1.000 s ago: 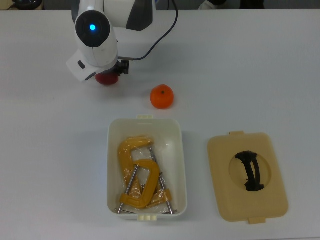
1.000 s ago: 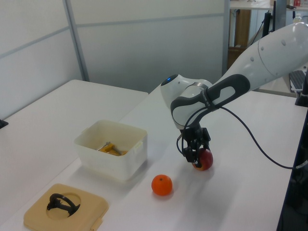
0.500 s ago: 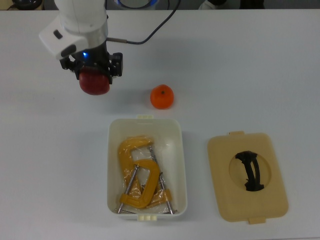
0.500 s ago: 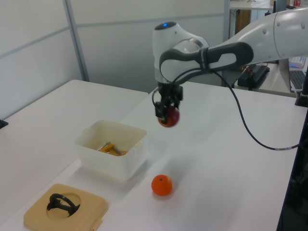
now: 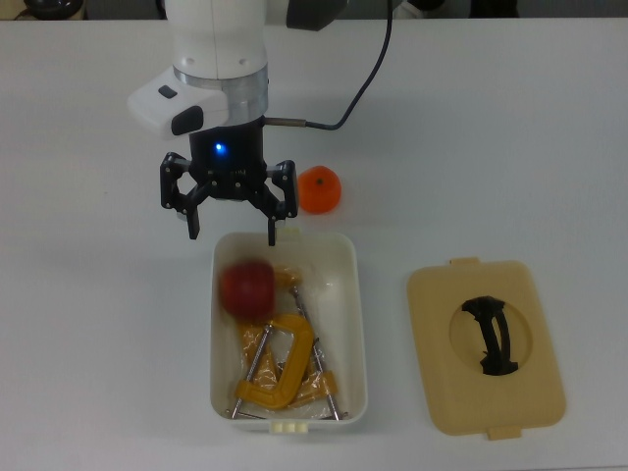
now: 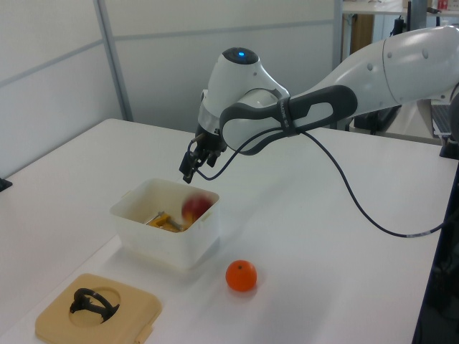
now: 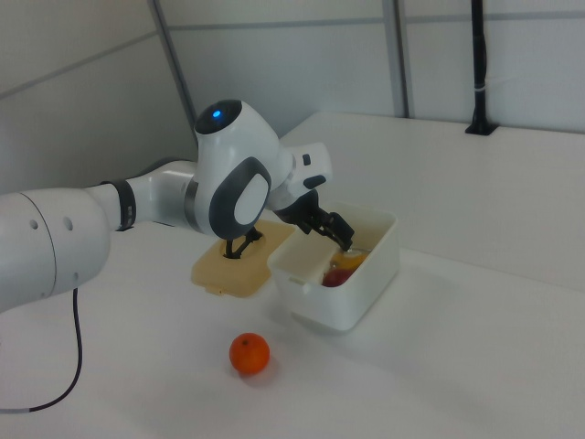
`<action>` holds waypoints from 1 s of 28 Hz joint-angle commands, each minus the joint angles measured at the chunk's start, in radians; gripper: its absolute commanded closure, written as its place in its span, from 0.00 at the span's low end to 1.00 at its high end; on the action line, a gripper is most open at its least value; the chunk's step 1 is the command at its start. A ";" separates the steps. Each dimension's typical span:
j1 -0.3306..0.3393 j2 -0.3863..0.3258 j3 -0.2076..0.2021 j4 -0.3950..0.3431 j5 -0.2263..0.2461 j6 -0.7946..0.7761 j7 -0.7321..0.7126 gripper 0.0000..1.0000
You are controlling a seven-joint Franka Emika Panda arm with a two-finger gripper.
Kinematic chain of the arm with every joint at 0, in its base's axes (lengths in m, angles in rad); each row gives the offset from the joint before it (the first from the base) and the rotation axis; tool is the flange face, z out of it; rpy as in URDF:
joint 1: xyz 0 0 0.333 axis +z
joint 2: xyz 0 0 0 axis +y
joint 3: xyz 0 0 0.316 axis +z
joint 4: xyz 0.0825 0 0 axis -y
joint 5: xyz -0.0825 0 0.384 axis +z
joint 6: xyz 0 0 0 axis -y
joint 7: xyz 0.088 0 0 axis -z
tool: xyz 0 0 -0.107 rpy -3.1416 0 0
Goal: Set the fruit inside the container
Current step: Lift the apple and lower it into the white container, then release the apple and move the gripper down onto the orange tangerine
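Top view: the gripper (image 5: 232, 223), which some seconds ago was closed around the apple at the upper left of the frame, is now seen spread wide and empty above the upper edge of the container (image 5: 348, 257). The apple (image 5: 247, 288) has been released and lies inside the tub, in its upper left corner as the top view shows it, against the yellow C-clamps (image 5: 275, 353) already stored there. In the left view the apple (image 6: 196, 208) shows just inside the tub's near right wall. One of the two fruits is therefore judged delivered; the mandarin (image 5: 319, 189) is left on the table (image 5: 491, 147), just above the tub's upper rim in the top view and partly hidden behind a finger, so it is probably what must be picked next.

The tub is smooth white plastic with rounded corners and a small cream tab on each short end. The apple is dark red and glossy, the mandarin bright orange and round. The tan lid (image 5: 487, 345) at lower right is flat, with a black handle set in a round recess.
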 commanded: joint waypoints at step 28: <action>0.076 0.004 0.116 -0.242 -0.062 -0.354 -0.258 0.00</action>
